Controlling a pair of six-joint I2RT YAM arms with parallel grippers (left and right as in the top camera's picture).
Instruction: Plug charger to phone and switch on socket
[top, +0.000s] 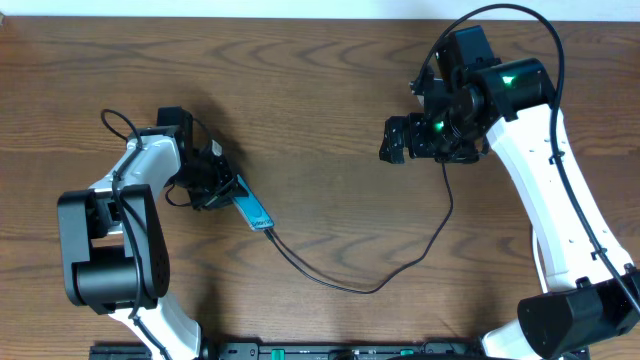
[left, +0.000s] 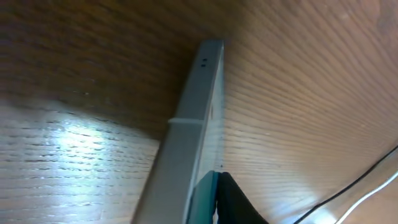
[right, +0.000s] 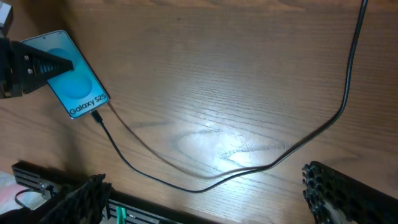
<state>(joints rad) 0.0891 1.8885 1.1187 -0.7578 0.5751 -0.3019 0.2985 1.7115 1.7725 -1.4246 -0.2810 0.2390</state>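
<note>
- Now the phone (top: 254, 208) is held slanted above the wooden table (top: 320, 90), left of centre, its blue screen reading "Galaxy S25".
- The charger (right: 97, 117) has its tip against the phone's lower edge, and its thin black cable loops across the table toward the right arm.
- The left gripper (top: 213, 183) sits at the phone's upper end with a black finger over the screen. It is clamped on the phone.
- The right gripper (top: 395, 140) hangs well apart, fingers spread wide, holding nothing.

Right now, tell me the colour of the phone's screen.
Light blue and white on the phone; best in the right wrist view.
</note>
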